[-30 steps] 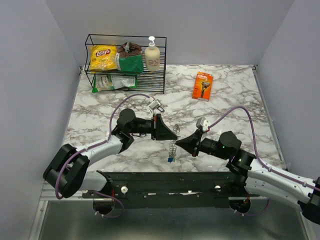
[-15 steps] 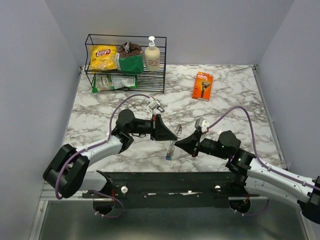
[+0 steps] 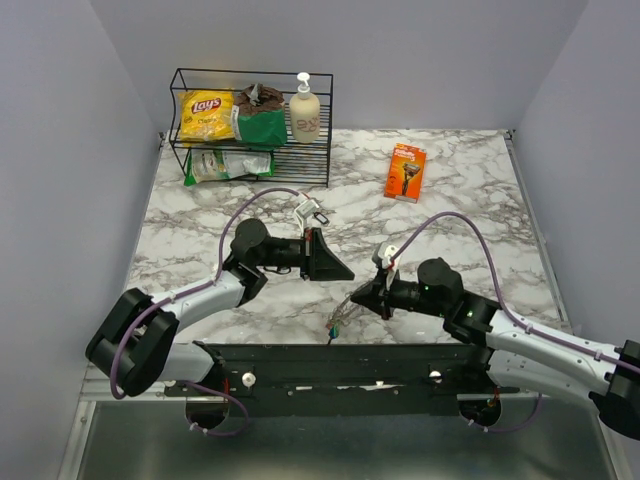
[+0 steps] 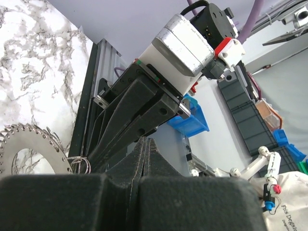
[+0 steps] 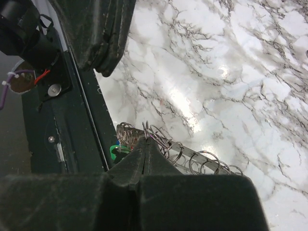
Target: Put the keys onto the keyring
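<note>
Rack [image 3: 300, 160] | chips bag [image 3: 205, 113], pump bottle [image 3: 305, 115] | right gripper [image 3: 354, 298] pinches keyring [image 5: 126, 132]

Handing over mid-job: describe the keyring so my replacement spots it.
On the marble table, look to the near edge between the arms. At the right gripper's shut tip is the keyring: silvery, toothed, strung with wire rings, the only shiny thing there.

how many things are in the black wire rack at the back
4: a yellow Lay's chip bag at the left, a green bag in the middle, a pump bottle at the right, and a pale packet below the chips. Others may be hidden.
</note>
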